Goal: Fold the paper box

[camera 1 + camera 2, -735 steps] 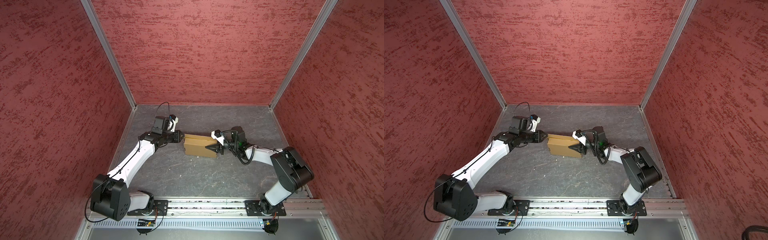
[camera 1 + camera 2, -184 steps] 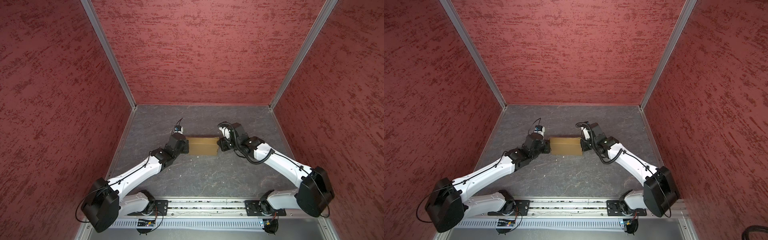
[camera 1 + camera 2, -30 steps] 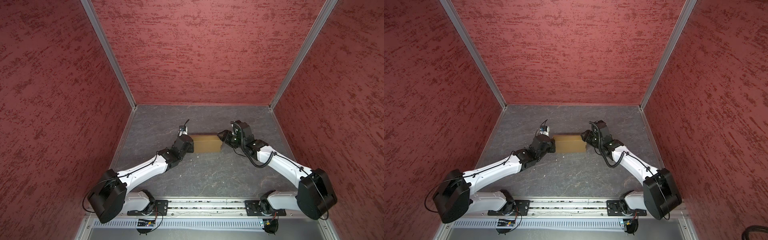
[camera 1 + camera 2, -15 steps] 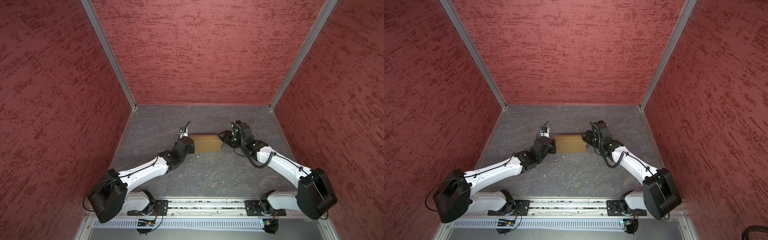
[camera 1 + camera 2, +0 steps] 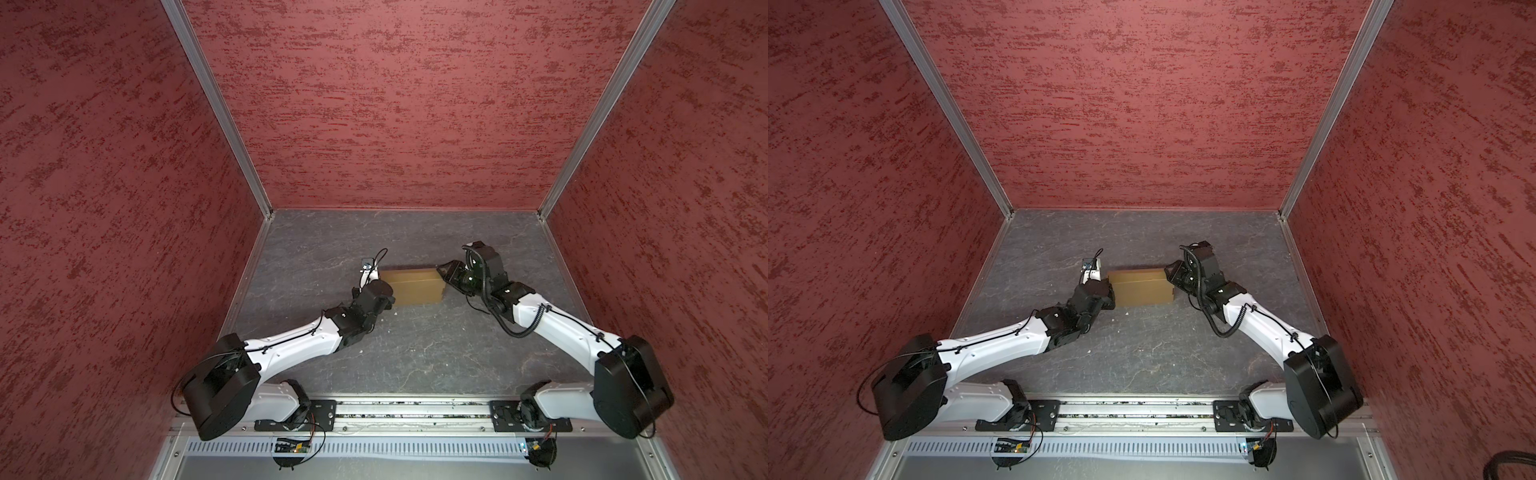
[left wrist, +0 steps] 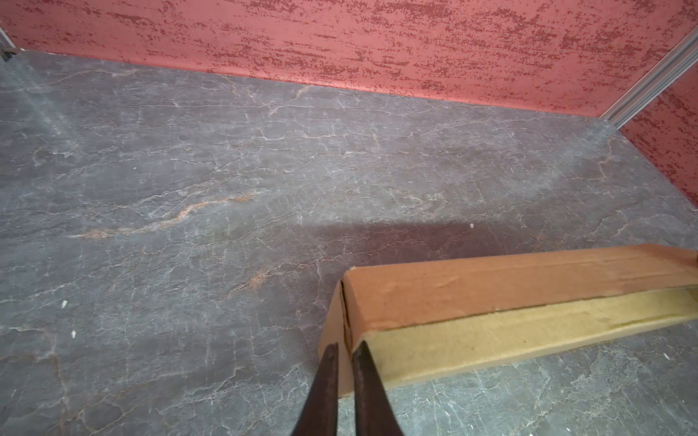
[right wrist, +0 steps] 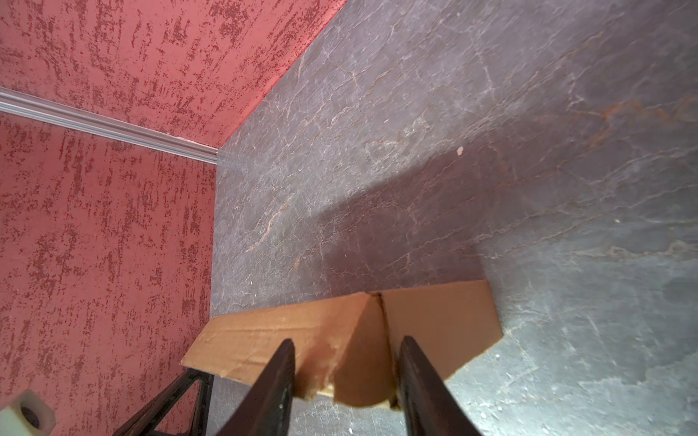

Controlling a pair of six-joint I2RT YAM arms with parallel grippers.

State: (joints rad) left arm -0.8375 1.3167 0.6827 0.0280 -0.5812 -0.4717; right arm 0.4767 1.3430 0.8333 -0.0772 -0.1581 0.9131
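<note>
The paper box (image 5: 411,286) lies folded up and closed on the grey table (image 5: 415,353), a little below the middle of the frame in both top views (image 5: 1140,287), long side running left to right. My left gripper (image 5: 386,296) meets its left end at the near corner. In the left wrist view the two fingers (image 6: 364,377) stand almost together with only a slit between them, right on the box's (image 6: 491,302) end corner, and I cannot tell whether they pinch the cardboard. My right gripper (image 5: 444,277) sits at the box's right end. In the right wrist view its jaws (image 7: 347,339) are spread and straddle the end corner of the box (image 7: 264,332) without visibly squeezing it. Red textured walls (image 5: 395,104) close in the table on three sides.
</note>
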